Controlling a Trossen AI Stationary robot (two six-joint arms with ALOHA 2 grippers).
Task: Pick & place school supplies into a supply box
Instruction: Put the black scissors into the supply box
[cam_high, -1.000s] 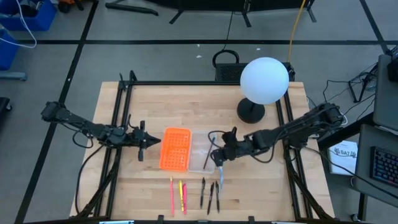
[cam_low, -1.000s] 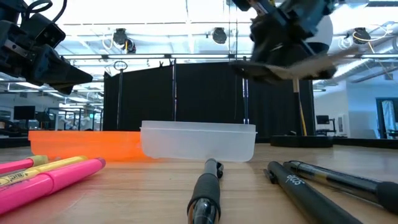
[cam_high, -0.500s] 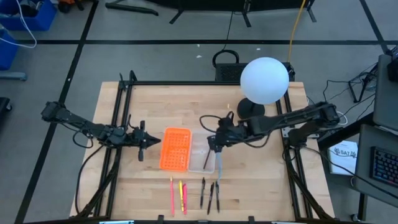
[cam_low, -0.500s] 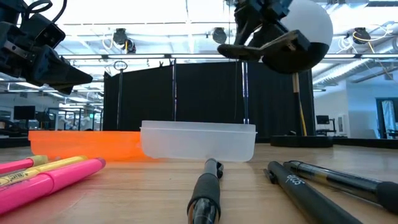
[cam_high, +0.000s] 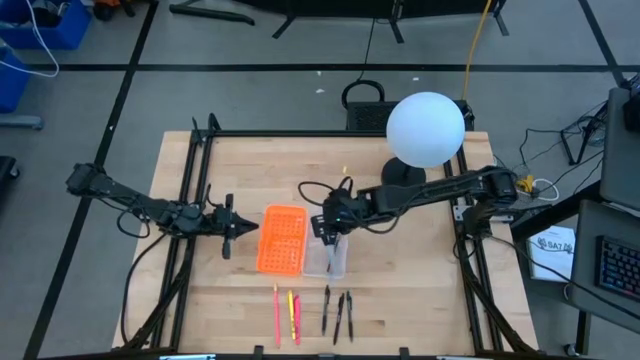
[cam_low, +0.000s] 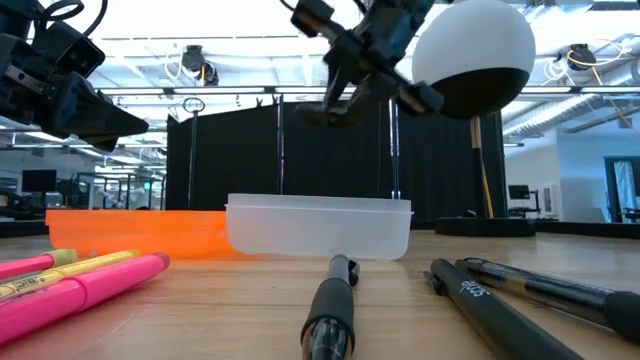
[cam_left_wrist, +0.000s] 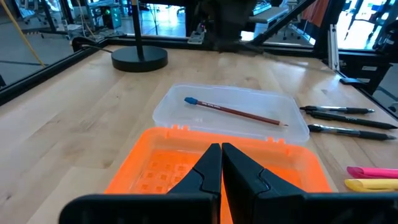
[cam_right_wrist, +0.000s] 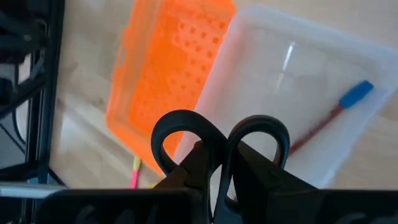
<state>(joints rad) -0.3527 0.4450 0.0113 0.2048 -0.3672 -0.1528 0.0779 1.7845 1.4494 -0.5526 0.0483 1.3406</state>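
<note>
The right claw (cam_right_wrist: 221, 163) is closed on the scissors (cam_right_wrist: 217, 140), high above the box (cam_right_wrist: 292, 93). Let go crooked, they could bounce out. The left claw (cam_left_wrist: 221, 163) waits closed by the orange tray (cam_left_wrist: 186, 168).

grey floor (cam_high: 250, 90) with black lines, black curtain (cam_low: 300, 170), ceiling lights (cam_low: 195, 62)

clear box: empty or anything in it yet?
Not empty. The clear box holds one pencil with a blue end. The scissors are not in yet, held in the right pincer above it.
</note>
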